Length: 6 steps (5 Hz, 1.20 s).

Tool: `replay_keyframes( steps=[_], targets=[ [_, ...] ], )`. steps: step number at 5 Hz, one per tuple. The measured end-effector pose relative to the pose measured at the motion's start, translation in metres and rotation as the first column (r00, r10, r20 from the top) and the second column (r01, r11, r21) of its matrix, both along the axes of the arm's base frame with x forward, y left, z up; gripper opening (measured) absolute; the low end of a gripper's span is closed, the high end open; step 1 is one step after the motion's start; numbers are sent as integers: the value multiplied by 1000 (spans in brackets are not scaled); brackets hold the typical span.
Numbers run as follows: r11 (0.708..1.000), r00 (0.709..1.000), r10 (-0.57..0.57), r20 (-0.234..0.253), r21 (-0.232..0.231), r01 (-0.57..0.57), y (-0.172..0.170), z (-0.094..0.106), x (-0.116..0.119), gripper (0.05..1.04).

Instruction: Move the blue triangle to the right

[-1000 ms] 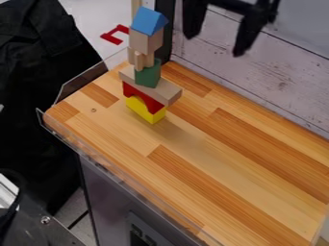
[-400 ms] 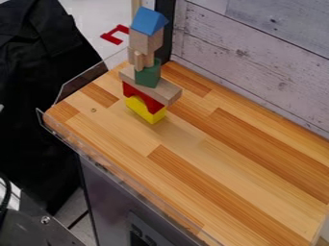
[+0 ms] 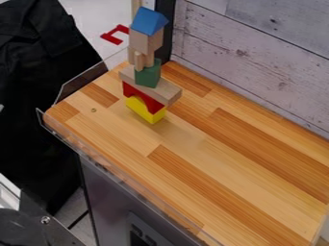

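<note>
Gone from near one o'clock, where it hung a second ago, the pincer has moved away, and we cannot tell whether it is released, clenched or grasping anything. At seven o'clock, a dark rounded part (image 3: pixel 14 226) has come into the lower corner, while the block tower has stayed as it was.

We find the blue triangle (image 3: pixel 148 21) just short of twelve o'clock, at the very top of that tower. It sits peak up on a plain wooden block (image 3: pixel 145 42), which in turn stands on small wooden pillars (image 3: pixel 139 60). Next down we see a green block (image 3: pixel 147 74), resting on a pale wooden plank (image 3: pixel 151 86). Beneath the plank come a red block (image 3: pixel 143 97) with a curved underside and, at the bottom, a yellow block (image 3: pixel 145 110) touching the surface (image 3: pixel 193 158).

Behind the tower, at twelve o'clock, we see a dark upright post (image 3: pixel 167 33); a red notched piece (image 3: pixel 116 35) lies toward eleven, beyond the surface. Whitewashed boards (image 3: pixel 257 57) stand from twelve to three o'clock. Black cloth (image 3: pixel 38 86) hangs from eight to eleven, and a grey panel (image 3: pixel 106 192) drops below the surface's near edge around seven.
</note>
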<state>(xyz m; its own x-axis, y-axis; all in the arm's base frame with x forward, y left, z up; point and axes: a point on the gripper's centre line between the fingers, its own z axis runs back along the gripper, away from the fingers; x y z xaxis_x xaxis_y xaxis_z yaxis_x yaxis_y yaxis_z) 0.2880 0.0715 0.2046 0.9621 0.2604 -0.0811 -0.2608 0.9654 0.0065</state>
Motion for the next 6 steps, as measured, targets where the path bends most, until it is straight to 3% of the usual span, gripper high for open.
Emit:
replay_keyframes(
  steps=[5, 6],
  targets=[
    [998, 993, -48, -105, -57, 42, -9, -27, 1, 1000],
    [996, 988, -50, -147, -77, 39, -11, -35, -2, 1000]
  ],
)
